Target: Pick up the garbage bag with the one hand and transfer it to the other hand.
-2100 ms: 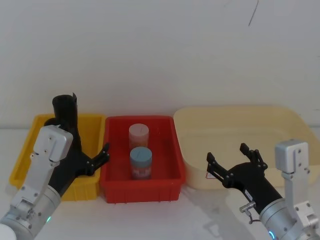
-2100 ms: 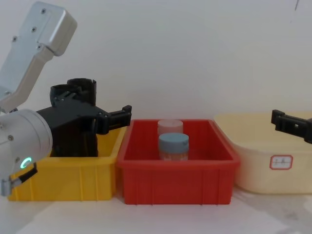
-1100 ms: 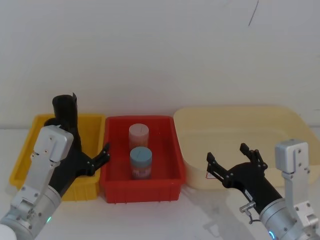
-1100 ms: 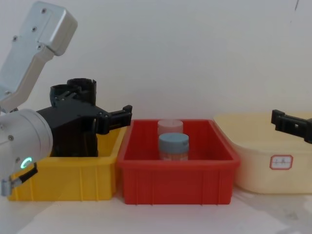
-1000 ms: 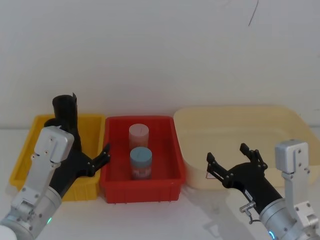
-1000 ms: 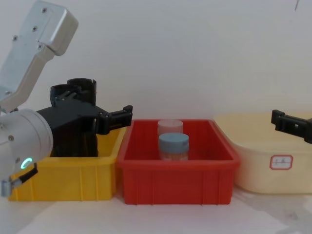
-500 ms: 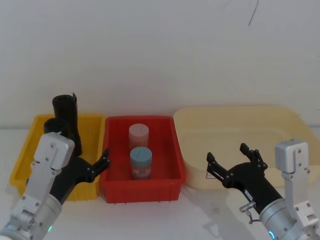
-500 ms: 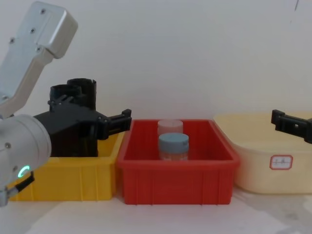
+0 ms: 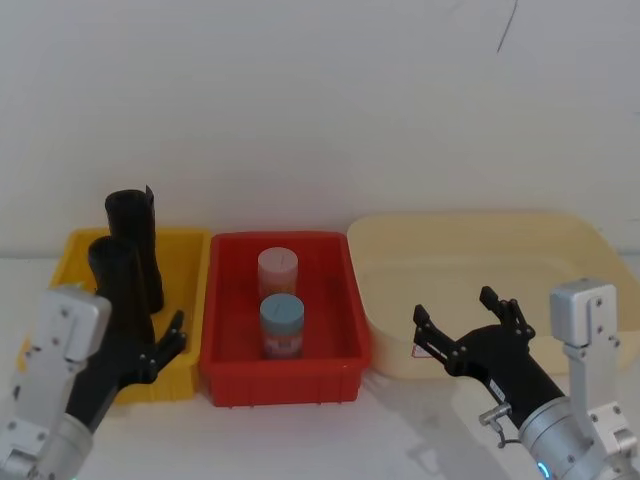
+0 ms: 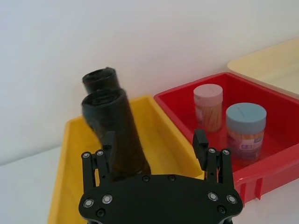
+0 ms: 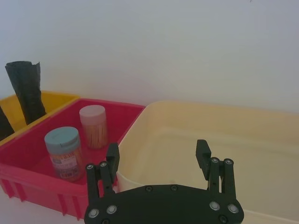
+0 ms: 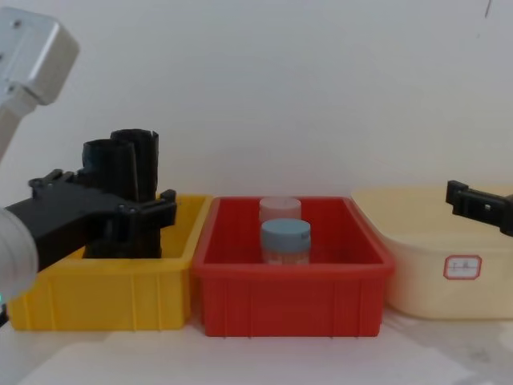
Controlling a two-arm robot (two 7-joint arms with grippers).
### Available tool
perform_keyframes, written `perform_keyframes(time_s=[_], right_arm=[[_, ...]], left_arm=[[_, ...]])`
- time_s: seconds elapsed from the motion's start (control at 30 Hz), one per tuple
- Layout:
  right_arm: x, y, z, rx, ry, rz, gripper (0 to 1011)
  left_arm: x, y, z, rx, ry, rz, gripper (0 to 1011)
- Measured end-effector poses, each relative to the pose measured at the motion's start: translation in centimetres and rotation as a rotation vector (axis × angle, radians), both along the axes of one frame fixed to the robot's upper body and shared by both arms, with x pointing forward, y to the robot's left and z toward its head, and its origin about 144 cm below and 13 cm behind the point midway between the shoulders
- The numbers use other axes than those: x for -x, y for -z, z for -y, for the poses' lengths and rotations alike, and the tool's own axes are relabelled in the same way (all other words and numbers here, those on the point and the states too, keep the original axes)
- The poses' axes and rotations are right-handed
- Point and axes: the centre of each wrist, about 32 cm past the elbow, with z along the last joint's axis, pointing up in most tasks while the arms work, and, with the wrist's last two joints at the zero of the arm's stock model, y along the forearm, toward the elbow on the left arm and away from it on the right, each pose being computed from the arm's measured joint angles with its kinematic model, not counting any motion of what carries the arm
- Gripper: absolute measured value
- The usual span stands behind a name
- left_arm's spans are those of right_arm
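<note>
Left arm comes up out of the lower-left corner in the head view, angled forward, with the left gripper (image 9: 150,350) at the near wall of the yellow bin (image 12: 104,297). Its fingers are spread wide with nothing held between them. The garbage bag (image 10: 119,135) stands in that yellow bin, its hollow top well above the rim. In the wrist view one finger sits right by its base, but I can't tell if they touch. A second black roll (image 9: 135,235) stands just behind it, nearer the back wall. Next over is the red bin (image 9: 285,380) with a pink-lidded jar (image 9: 278,270) and a blue-lidded jar (image 9: 282,320). Then the cream tub (image 9: 470,250) – the right gripper (image 9: 460,320) hovers in front of it, reaching forward and up from the lower right, jaws wide apart, empty.
</note>
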Motion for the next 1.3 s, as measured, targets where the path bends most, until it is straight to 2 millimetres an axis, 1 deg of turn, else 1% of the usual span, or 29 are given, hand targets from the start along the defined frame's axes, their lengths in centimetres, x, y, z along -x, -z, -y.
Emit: perform_keyframes(time_s=[0.27, 0.5, 1.3], right_arm=[[0.0, 0.0, 0.0, 0.000, 0.000, 0.000, 1000], [0.0, 0.0, 0.0, 0.000, 0.000, 0.000, 1000], [0.0, 0.0, 0.0, 0.000, 0.000, 0.000, 1001]], left_arm=[[0.8, 0.1, -0.7, 0.015, -0.042, -0.011, 1000], [0.8, 0.1, -0.9, 0.032, -0.058, -0.019, 1000], [-2.0, 0.7, -1.5, 0.102, -0.064, -0.011, 1000]])
